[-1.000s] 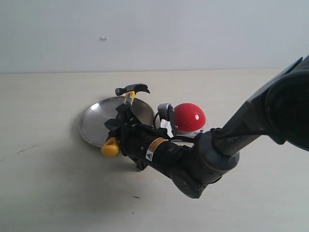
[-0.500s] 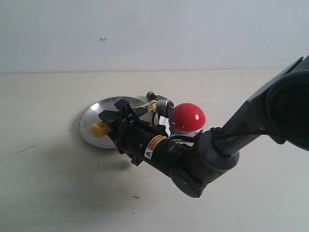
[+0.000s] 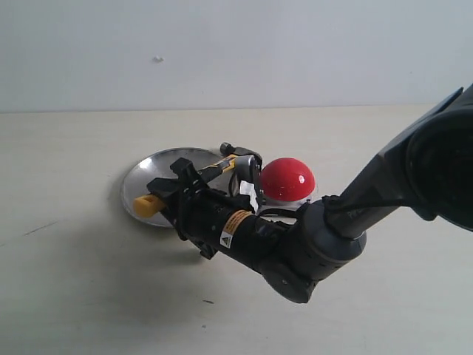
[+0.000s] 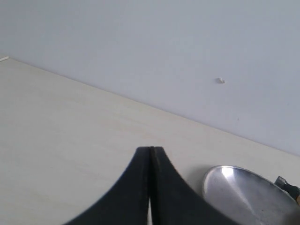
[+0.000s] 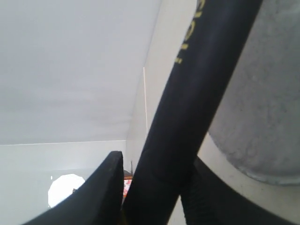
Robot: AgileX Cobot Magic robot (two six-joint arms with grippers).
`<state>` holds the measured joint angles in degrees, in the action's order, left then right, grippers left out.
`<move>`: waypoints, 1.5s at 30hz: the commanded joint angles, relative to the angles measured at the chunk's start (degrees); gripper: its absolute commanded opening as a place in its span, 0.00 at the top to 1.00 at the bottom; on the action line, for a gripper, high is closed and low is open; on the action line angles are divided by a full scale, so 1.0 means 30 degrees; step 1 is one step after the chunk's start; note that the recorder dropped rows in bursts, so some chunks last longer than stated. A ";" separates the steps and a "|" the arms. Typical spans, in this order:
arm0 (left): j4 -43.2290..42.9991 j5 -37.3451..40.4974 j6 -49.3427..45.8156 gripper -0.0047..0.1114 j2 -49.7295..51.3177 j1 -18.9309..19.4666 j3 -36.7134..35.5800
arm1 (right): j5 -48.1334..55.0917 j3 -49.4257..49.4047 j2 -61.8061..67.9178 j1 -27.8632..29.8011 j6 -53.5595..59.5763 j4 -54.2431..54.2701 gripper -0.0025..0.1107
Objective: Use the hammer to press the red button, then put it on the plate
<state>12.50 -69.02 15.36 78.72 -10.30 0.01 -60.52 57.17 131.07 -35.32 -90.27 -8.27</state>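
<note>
**Hammer above plate, open table around**

The hammer (image 3: 214, 168) is up above the shiny round plate (image 3: 140, 177), its dark head beside the glossy red button (image 3: 288, 179). The right gripper (image 3: 183, 194) straddles the black handle; whether it is clamped or loose is unclear. The left gripper (image 4: 150, 159) is pressed together. Matte table (image 3: 74, 296) stretches left and front.

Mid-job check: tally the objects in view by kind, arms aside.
hammer: 1
red button: 1
plate: 1
Total: 3
</note>
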 commanded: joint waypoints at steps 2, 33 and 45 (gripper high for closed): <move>-0.0089 -0.0314 0.0098 0.96 -0.0083 -0.0138 -0.0002 | -0.0860 0.0179 -0.0277 0.0057 0.1838 -0.1257 0.98; -0.0418 -0.0314 0.0098 0.96 -0.0083 -0.0138 -0.0002 | 0.5692 0.2372 -0.2204 0.1479 -0.1825 -1.1307 0.98; -0.0451 -0.0314 0.0098 0.96 -0.0083 -0.0138 -0.0002 | 0.5922 0.2372 -0.2079 0.1479 -0.2940 -1.1307 0.86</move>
<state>11.49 -69.02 15.36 78.72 -10.30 0.01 -39.92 63.44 125.76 -31.17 -100.26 -41.76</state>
